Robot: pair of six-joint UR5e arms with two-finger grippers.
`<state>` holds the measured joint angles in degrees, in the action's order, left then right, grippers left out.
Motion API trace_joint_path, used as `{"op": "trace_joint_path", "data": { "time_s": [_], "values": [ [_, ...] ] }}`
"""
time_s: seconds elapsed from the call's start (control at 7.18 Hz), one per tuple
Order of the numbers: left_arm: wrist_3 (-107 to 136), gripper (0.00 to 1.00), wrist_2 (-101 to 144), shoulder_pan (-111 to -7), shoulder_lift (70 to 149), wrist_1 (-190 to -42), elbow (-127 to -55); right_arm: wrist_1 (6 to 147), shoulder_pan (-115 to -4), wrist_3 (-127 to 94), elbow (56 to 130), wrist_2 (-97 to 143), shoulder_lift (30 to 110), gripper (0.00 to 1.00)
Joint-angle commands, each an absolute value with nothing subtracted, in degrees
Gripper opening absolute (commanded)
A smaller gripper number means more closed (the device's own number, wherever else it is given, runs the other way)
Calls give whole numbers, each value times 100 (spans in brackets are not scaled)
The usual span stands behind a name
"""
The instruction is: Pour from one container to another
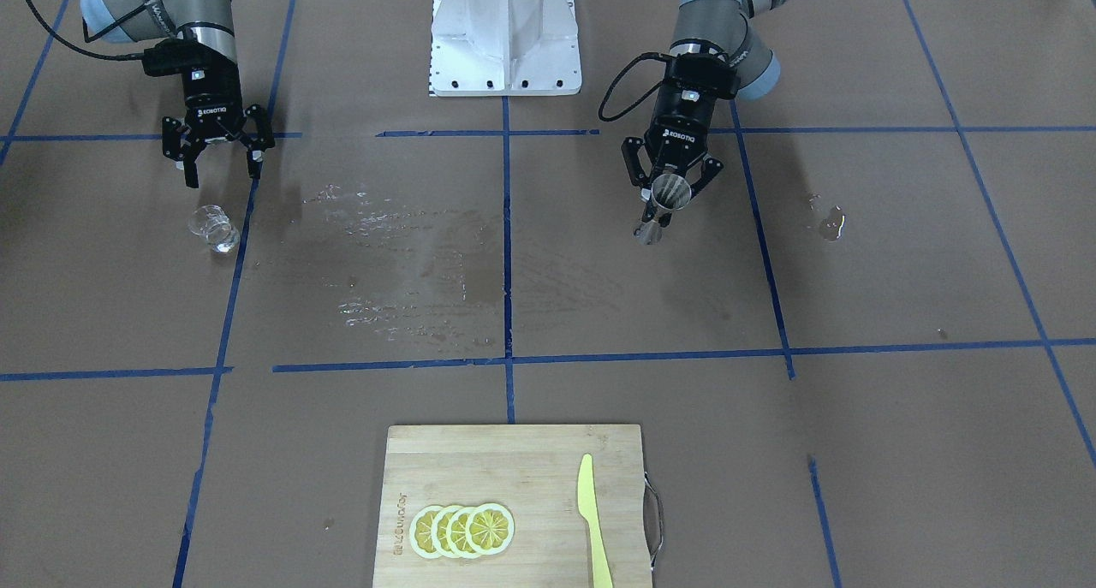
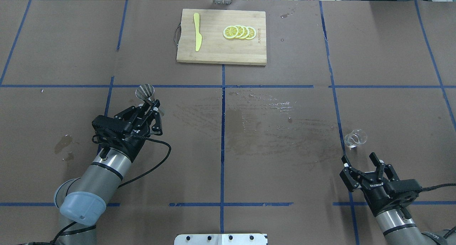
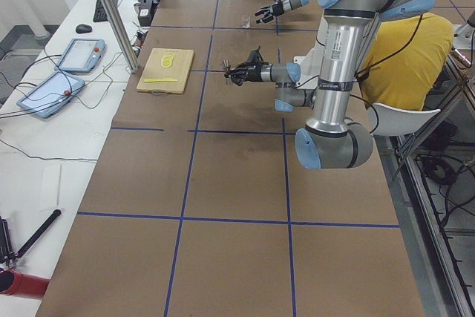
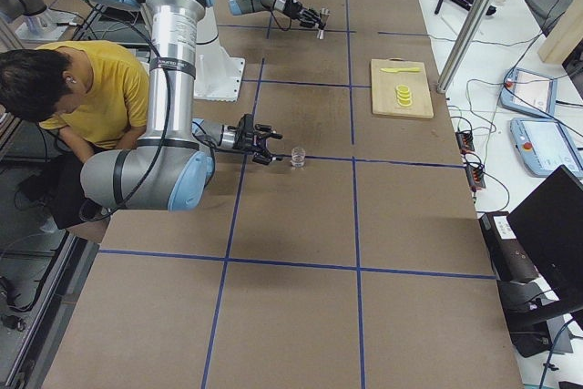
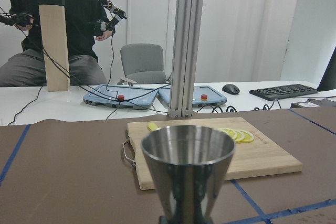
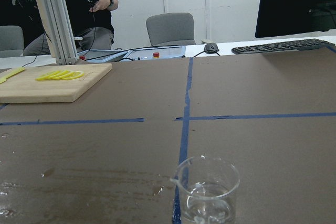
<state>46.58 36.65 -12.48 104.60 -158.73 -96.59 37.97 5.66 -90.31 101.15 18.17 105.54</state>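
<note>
The silver jigger (image 1: 671, 191) stands upright in my left gripper (image 1: 658, 210), which is shut on its narrow waist. The overhead view puts this jigger (image 2: 145, 91) left of centre, just past the left gripper (image 2: 151, 105). It fills the bottom of the left wrist view as a steel cone (image 5: 188, 171). The clear glass tumbler (image 2: 355, 138) stands upright on the table at the robot's right. My right gripper (image 2: 359, 163) is open just behind it, not touching. The right wrist view has the glass (image 6: 206, 192) close ahead, and the front view shows it (image 1: 214, 228) below the right gripper (image 1: 221, 164).
A wooden cutting board (image 2: 213, 52) with lemon slices (image 2: 239, 32) and a yellow knife (image 2: 197, 36) lies at the far middle. Wet smears (image 2: 263, 120) cover the table's centre, with a small puddle (image 2: 64, 143) at the left. A person in yellow (image 4: 86, 88) sits behind the robot.
</note>
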Motion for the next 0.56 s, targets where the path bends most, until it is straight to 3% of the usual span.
{"op": "trace_joint_path", "data": {
  "time_s": [0.0, 0.42],
  "values": [
    [4658, 0, 3665, -1248, 10459, -15873, -9659, 3797, 449, -9044, 9968, 1933, 10399, 96],
    [4658, 0, 3665, -1248, 10459, -15873, -9659, 3797, 185, -8956, 9485, 2100, 10090, 96]
  ]
}}
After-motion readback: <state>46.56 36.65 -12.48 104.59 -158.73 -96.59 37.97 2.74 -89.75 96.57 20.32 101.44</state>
